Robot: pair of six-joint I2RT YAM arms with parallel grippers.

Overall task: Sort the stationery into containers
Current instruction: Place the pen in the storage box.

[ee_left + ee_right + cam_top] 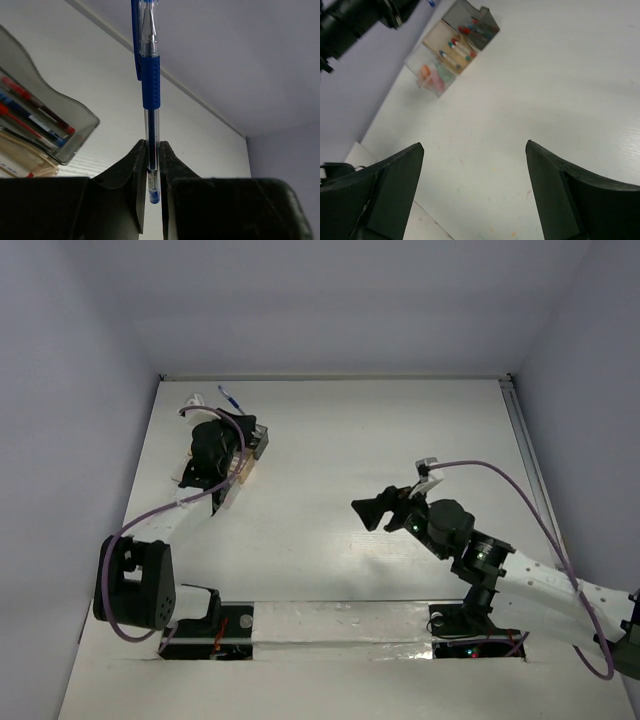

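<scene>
**Blue pen clamped by the trays, right tool wide and empty**

Top view: the left tool hangs over the cluster of containers at the far left of the counter. The blue pen pokes out past it toward the back wall. It is most likely positioned there to drop the pen into one of the trays. The right tool sits well apart at mid-counter, pointing toward the cluster and carrying nothing.

Left wrist view: the fingers are pressed together on the clear lower barrel of the blue pen. The pen runs straight out of the jaws, with its blue grip sleeve and clip further along. It is gripped near one end, so most of its length is free, which should help in laying it lengthwise into a tray. The smoky grey tray lies to the left of the tool and holds pens with red and blue marks. The tan tray is just beside it. The pen looks to be off to the grey tray's side rather than over its mouth, though this angle does not settle that.

Right wrist view: the right tool's fingers stand wide apart, with only bare counter between them. Well ahead, the trays sit in a row. The grey one is farthest, then the tan one with capped markers, then a clear tray holding pink and orange pieces. The left arm fills the upper-left corner.
</scene>
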